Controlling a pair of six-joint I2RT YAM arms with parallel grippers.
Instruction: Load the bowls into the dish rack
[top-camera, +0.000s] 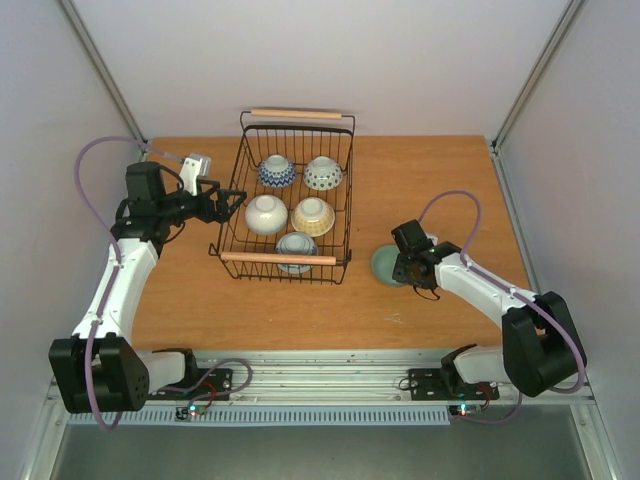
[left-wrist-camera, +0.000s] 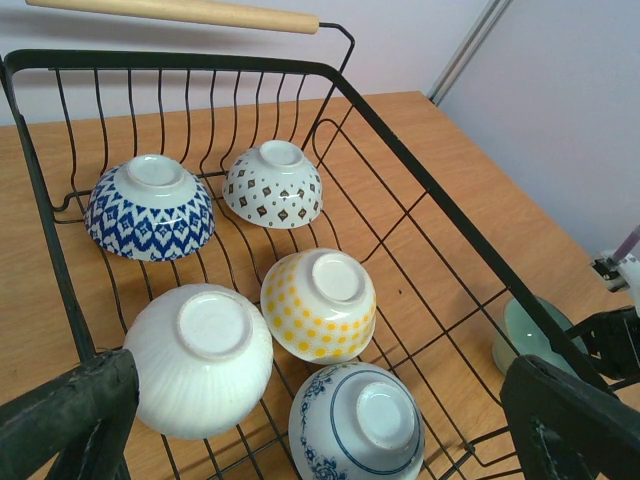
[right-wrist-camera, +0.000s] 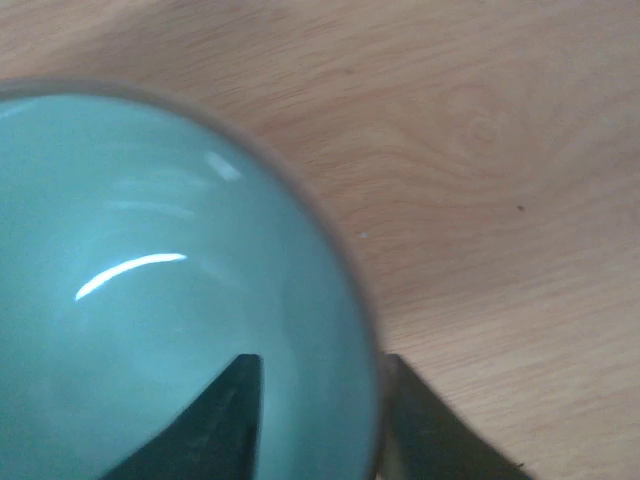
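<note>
Currently the green bowl (right-wrist-camera: 150, 250) sits upright on the worktop (right-wrist-camera: 480, 150), beside the rack (top-camera: 278, 258). Likely glazed ceramic: rigid, slick, breakable; grip its rim. Right pincer (right-wrist-camera: 320, 365) straddles that rim, unclamped; left pincer (top-camera: 218, 205) stands wide open.

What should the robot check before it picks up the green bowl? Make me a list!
1. Right end effector straddles the rim of the green bowl, one finger inside, one outside: ok.
2. Grip tight on the rim: cannot tell.
3. Green bowl sits on the table, apart from the dish rack: ok.
4. Bare spot in the rack for one more beside the five racked bowls: looks ok.
5. Green bowl faces the same way as those: not ok; it is mouth up, they are mouth down.
6. Left end effector open at the rack's left side, away from the green bowl: ok.
</note>
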